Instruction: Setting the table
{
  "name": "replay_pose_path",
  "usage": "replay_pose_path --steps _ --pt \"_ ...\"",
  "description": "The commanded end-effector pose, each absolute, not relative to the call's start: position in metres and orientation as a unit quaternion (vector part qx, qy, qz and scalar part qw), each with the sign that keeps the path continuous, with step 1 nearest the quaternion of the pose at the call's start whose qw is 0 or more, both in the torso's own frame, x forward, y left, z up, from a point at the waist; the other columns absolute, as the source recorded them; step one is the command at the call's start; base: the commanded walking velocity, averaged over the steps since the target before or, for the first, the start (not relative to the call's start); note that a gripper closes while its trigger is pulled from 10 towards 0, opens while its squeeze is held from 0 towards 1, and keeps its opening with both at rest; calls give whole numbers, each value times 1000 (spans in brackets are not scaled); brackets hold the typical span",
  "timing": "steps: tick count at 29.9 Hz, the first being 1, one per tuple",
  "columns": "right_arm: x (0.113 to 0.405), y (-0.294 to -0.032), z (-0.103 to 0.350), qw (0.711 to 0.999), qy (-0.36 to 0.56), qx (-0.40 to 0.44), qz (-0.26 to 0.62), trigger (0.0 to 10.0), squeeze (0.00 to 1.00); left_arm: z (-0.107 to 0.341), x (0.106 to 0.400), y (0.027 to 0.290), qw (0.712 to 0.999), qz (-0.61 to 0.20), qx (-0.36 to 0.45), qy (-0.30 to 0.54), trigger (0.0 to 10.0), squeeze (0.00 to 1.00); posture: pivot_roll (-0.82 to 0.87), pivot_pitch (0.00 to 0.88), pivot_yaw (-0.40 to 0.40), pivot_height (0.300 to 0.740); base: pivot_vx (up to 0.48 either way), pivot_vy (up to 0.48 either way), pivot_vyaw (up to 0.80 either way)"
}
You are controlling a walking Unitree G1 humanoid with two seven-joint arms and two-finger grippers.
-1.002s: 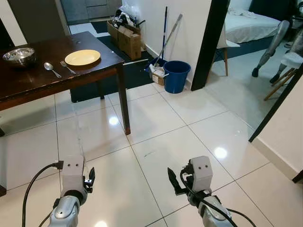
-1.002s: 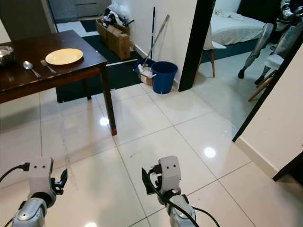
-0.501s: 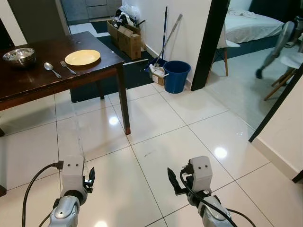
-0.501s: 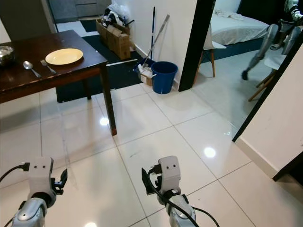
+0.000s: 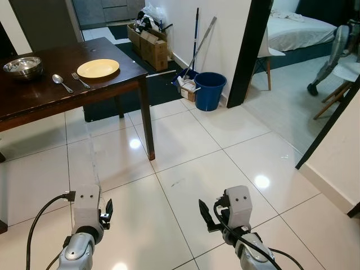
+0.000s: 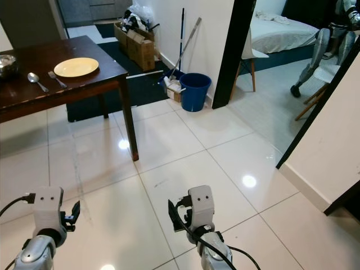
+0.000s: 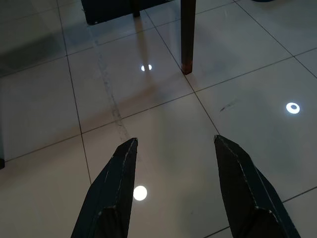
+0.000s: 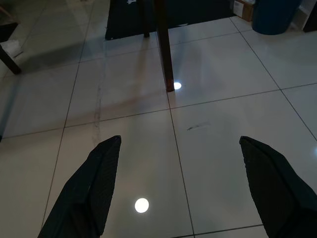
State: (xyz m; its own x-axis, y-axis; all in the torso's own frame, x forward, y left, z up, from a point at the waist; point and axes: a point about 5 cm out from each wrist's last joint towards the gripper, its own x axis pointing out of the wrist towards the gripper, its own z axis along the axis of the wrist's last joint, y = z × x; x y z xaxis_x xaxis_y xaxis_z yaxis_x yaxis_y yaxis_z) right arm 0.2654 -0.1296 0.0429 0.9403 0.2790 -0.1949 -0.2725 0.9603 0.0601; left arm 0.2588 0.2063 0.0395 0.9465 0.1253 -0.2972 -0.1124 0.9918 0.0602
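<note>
A yellow plate [image 5: 98,68] sits near the corner of the dark wooden table [image 5: 45,93], with a fork [image 5: 80,80] just beside it, then a spoon [image 5: 61,82], and a steel bowl [image 5: 22,67] further along toward the table's far left end. All of this lies well ahead of the robot and to its left, across shiny white floor tiles [image 5: 191,152]. Down low in front, the left gripper [image 7: 174,191] hangs over bare tile with its two black fingers spread apart and nothing between them; the right gripper [image 8: 185,188] does the same, its fingers spread even wider and empty. Both wrist views look toward a table leg [image 7: 187,37] standing on the tile. Beyond the table, a blue bucket [image 5: 209,90] stands against the white wall, with a mop and broom [image 5: 197,42] leaning above it and open cardboard boxes [image 5: 149,42] further back. Through the doorway on the right a bed [image 5: 298,31] shows, and a silver humanoid figure's leg [image 5: 329,56] beside a chair. No writing or labels are legible anywhere.
</note>
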Motion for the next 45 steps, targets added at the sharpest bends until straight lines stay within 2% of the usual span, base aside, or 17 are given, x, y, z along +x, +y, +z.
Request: replay_pose_path --steps 1,23,32,45 --pt "266 -129 44 986 96 17 139 10000 0 39 258 207 986 60 28 156 10000 0 -4 0 71 740 0 0 0" --pt "266 -129 45 985 96 11 141 10000 0 39 258 206 986 59 36 152 10000 0 -8 0 67 740 0 0 0" --pt "268 -127 46 983 92 -27 155 10000 0 38 260 210 984 78 52 152 10000 0 -9 0 67 740 479 0 589" --pt "268 -125 47 983 88 -25 159 10000 0 39 261 211 984 81 54 149 10000 0 -9 0 69 740 471 0 769"
